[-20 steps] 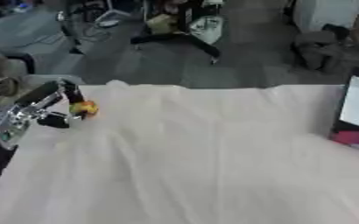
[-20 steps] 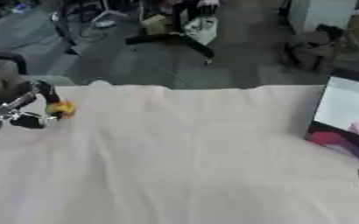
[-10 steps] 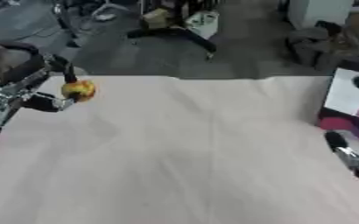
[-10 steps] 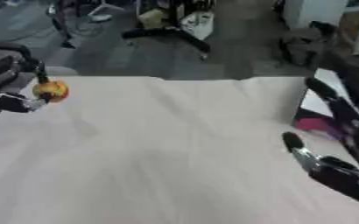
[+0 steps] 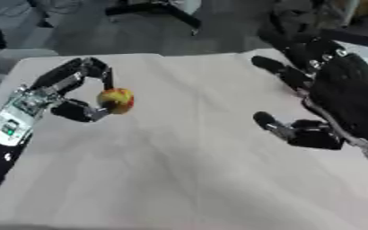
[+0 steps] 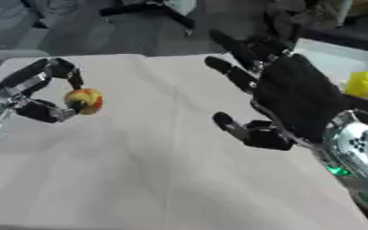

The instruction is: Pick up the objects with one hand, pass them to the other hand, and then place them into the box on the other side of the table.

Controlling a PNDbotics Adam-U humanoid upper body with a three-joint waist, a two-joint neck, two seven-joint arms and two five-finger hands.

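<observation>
The left robot hand has a small round fruit pinched between its curled fingers and thumb, yellowish with a red patch, kinda looks like a little apple but I can't say for sure. It's holding it up off the tabletop, over the left side and closer to the far left corner than the near one. The tabletop itself is covered in a pale cloth with a few creases running along it. The right robot hand is over by the right side, palm facing across toward the fruit, fingers spread out straight and thumb sticking out low, with nothing in it. The two hands are well apart, with a wide strip of bare cloth between them. There's a yellow thing just past the right hand near the right edge, clearest in the right eye view, and I can't make out what it actually is. Beyond the far edge it's just grey floor and some dark office chair bases.
</observation>
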